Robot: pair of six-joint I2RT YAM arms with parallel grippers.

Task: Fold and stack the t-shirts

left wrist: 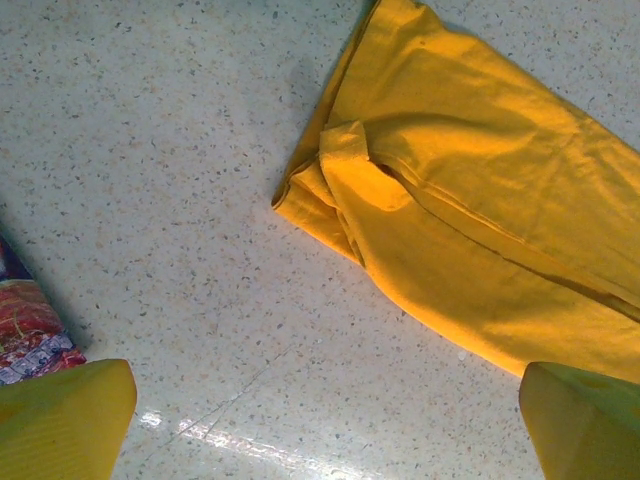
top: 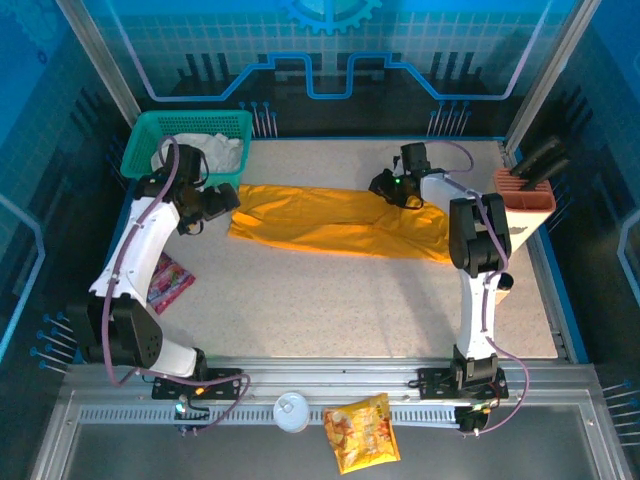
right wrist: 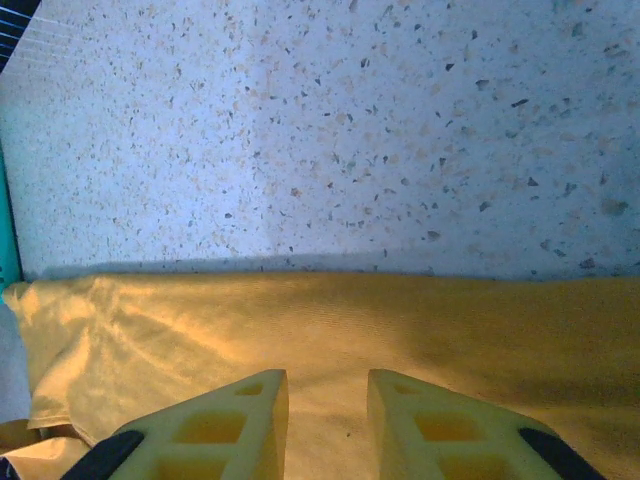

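The mustard shirt [top: 330, 222] lies across the far half of the table [top: 350, 310] as a long, narrow band running left to right. It looks folded lengthwise already, which suggests the fold is partly done and the ends have yet to be brought together. The white shirt [top: 218, 152] sits bunched in the basket [top: 190, 117] at the far left corner, apparently waiting its turn.

The left gripper [top: 222, 200] hangs just beside the band's left end, its jaws spread wide with nothing between them. In the left wrist view the left gripper [left wrist: 320, 430] looks down on bare table with the shirt's rumpled end [left wrist: 480, 200] just ahead, a stance that reads as readiness to take that end. The left arm rises from its near-edge base, elbow high, its wrist turned right toward the cloth.

The right gripper [top: 385, 187] sits at the band's far edge, right of centre. In the right wrist view its jaws [right wrist: 327, 392] stand close together with only a slim gap, low over the cloth [right wrist: 420, 320]. Whether they have pinched any of it cannot be told. The right arm stands tall from its base and reaches across the shirt, its wrist bent left along that far edge.
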